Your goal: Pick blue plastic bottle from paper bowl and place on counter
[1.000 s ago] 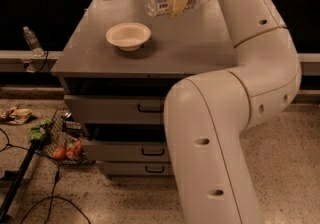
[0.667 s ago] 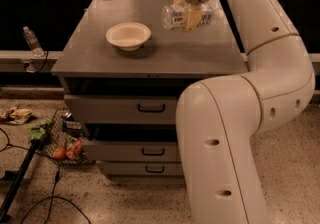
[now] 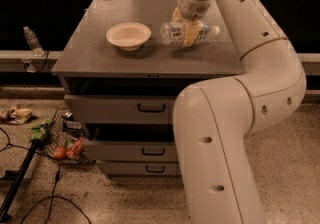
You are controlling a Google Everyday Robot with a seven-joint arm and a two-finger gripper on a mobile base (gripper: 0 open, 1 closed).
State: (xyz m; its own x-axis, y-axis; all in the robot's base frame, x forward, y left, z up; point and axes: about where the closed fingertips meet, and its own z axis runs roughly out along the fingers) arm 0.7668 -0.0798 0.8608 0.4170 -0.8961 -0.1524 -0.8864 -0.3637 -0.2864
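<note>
Blue plastic bottle (image 3: 171, 33) lies on its side, white cap pointing right, being released by the tool (image 3: 189, 34), fingers opening around it. It's outside the paper bowl (image 3: 128, 35), just to the bowl's right, low over the grey table (image 3: 100, 60); whether it touches, can't tell

Gripper (image 3: 188, 35) over counter (image 3: 165, 62); only paper bowl (image 3: 128, 35) stands near.

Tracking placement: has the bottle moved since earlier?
Yes. The gripper carried the blue plastic bottle forward, now level with the paper bowl, right of it.
</note>
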